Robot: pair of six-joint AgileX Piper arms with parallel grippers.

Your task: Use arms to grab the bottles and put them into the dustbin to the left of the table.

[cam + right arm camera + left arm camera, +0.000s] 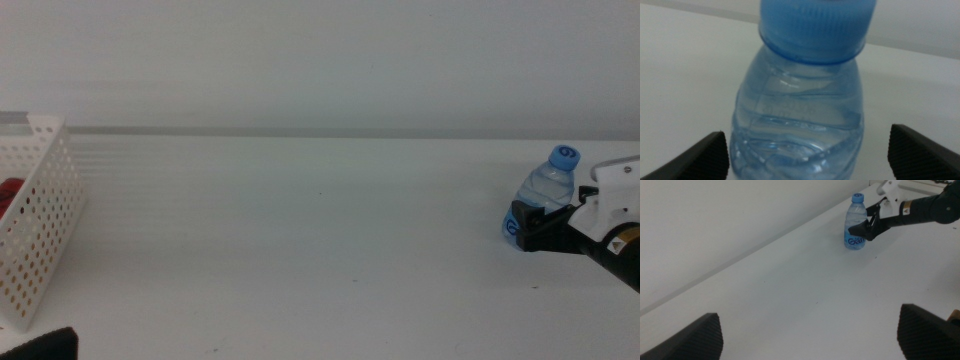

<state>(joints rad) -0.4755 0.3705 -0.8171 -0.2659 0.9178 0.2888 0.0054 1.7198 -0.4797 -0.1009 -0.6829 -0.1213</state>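
1. Middle view: the water bottle (548, 190) stands upright near the right edge of the counter (300, 240). The right claw (522, 228) has its dark jaws spread around the bottle's lower body, one jaw showing in front of it; it is not clear that they press on it yet. The white perforated dustbin (40, 230) sits at the left edge of the counter, and something red (10, 192) lies inside it, probably the can, so part of the job looks done. No orange juice bottle shows on the counter; whether it is in the dustbin cannot be told. The left claw (40, 345) waits at the near left corner, only a dark tip in sight.

2. Left wrist view: the left claw (810, 335) is open and empty, its two jaws well apart over bare counter. Far across, the bottle (855, 222) stands with the right claw (862, 227) at its side. The label reads in blue letters, something like "Gan"; the rest is too small to tell.

3. Right wrist view: the bottle (805, 100), clear with a blue cap, fills the gap between the open jaws of the right claw (807, 152), which do not touch it. Judging from this, the grasp, the carry across the counter and the drop into the dustbin are all left.
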